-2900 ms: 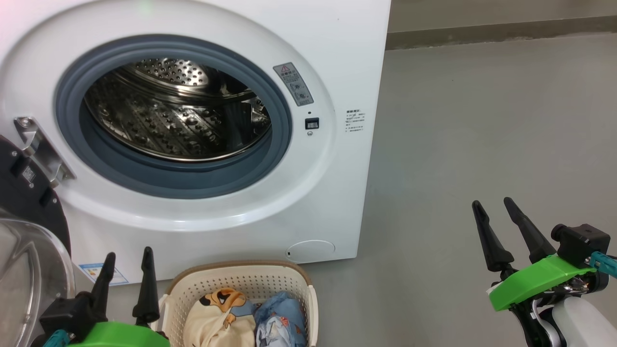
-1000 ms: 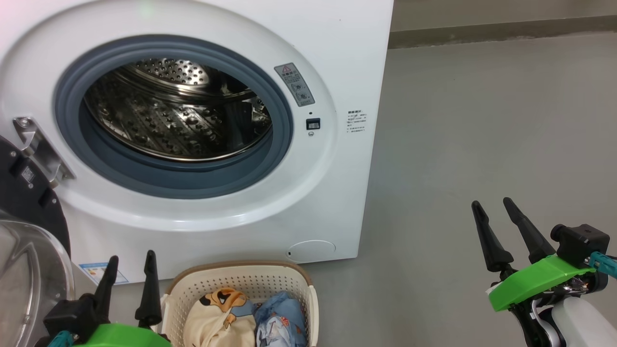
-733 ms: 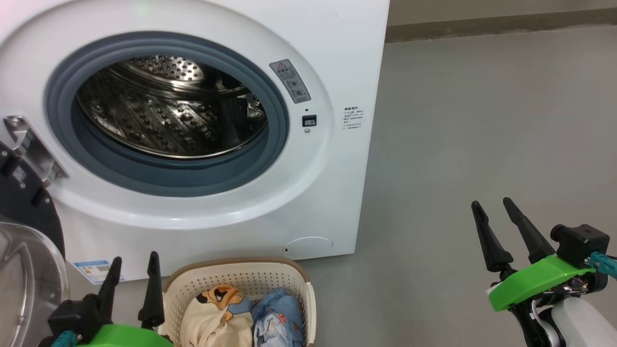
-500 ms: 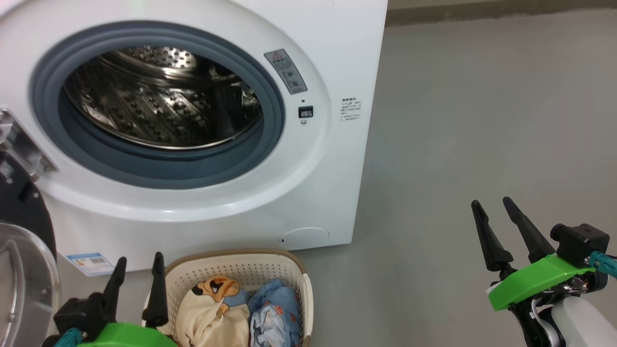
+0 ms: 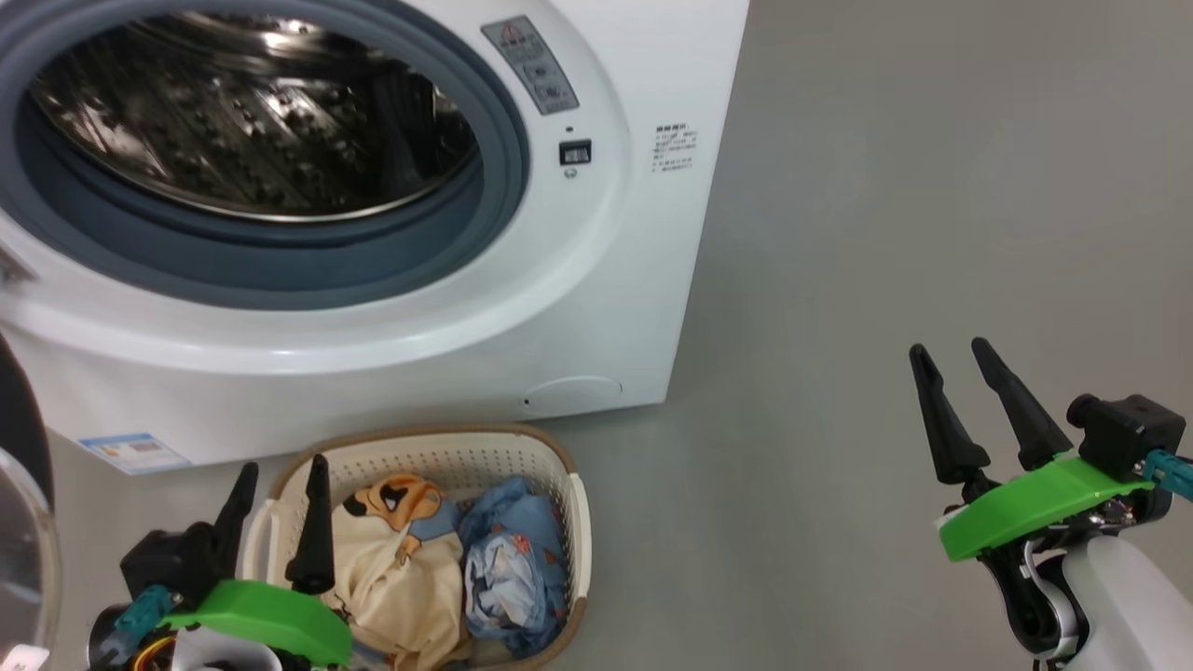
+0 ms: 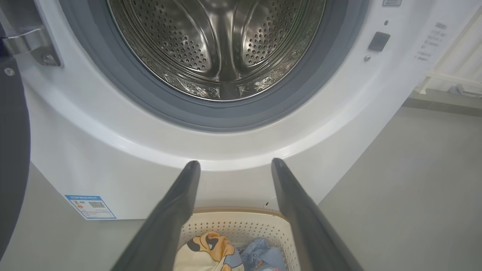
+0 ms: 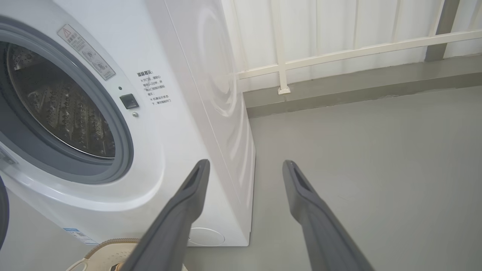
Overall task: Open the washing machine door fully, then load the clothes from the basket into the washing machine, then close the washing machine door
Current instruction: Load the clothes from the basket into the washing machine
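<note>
The washing machine (image 5: 596,280) stands with its steel drum (image 5: 242,102) exposed. Its door (image 5: 17,419) hangs swung out at the far left edge, black rim above clear glass. In front sits the cream basket (image 5: 424,445), holding a cream cartoon-print garment (image 5: 391,559) and a light blue one (image 5: 513,559). My left gripper (image 5: 282,466) is open above the basket's left rim, with nothing between its fingers. In the left wrist view the left gripper (image 6: 235,162) points at the machine's front, with the basket (image 6: 233,226) below it. My right gripper (image 5: 949,349) is open over bare floor, far right.
Grey floor (image 5: 885,186) stretches right of the machine. The right wrist view shows the machine's side panel (image 7: 214,94), a low kerb and a white railing (image 7: 339,52) behind it. A blue label sticker (image 5: 130,450) marks the machine's lower left front.
The head camera has tilted down, so the machine and basket have slid up the picture. My left gripper has shifted right, from beside the basket to over its left rim. Both grippers stayed open.
</note>
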### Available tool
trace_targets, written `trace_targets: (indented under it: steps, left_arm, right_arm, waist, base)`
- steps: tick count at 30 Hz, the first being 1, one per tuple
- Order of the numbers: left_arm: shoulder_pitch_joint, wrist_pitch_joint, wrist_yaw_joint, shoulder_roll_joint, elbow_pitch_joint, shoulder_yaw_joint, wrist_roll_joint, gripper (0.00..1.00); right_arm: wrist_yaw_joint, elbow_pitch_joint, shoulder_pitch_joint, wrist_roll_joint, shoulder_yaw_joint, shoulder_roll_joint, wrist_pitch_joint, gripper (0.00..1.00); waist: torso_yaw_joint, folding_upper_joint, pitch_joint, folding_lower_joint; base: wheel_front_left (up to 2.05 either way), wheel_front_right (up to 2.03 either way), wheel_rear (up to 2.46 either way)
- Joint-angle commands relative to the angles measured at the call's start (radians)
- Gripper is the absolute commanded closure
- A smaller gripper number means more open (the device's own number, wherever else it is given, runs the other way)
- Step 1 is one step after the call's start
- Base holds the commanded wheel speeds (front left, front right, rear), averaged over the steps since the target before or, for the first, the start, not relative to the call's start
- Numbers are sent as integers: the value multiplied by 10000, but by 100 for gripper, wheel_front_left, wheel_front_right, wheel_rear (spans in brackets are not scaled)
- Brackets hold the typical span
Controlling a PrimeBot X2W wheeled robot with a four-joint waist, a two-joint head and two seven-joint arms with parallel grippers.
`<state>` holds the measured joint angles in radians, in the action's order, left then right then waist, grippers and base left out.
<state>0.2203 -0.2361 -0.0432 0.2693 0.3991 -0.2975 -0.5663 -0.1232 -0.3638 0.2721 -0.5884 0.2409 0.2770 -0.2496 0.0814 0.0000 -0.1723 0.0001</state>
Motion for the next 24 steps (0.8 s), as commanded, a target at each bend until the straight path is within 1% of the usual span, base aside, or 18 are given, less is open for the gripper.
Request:
trace_targets:
  steps: [1, 12, 18, 19, 24]
  left_arm:
    - [481, 7, 68, 221, 54, 254, -28, 0]
    - [1386, 248, 376, 175, 1334, -16, -21, 0]
    - [1982, 643, 558, 141, 2564, -176, -76, 0]
    - [2213, 658, 636, 118, 2965, -245, -48, 0]
    - [2821, 823, 832, -39, 3990, -418, -42, 0]
  right_arm:
    - [-75, 279, 308, 141, 87, 65, -122, 0]
    - [-75, 402, 737, 236, 42, -241, -122, 0]
    - [-75, 490, 1087, 274, 50, -389, -122, 0]
    - [-75, 526, 1197, 286, 40, -414, -122, 0]
    - [-75, 599, 1425, 333, 7, -421, -122, 0]
  waist:
    - [87, 0, -450, -1]
    - [189, 0, -1588, -1]
    - [318, 0, -2336, -1]
    - [354, 0, -2573, -1]
    - [413, 0, -3179, -1]
  base:
    - [0, 0, 0]
    - [0, 0, 0]
    - [0, 0, 0]
    - [0, 0, 0]
    - [0, 0, 0]
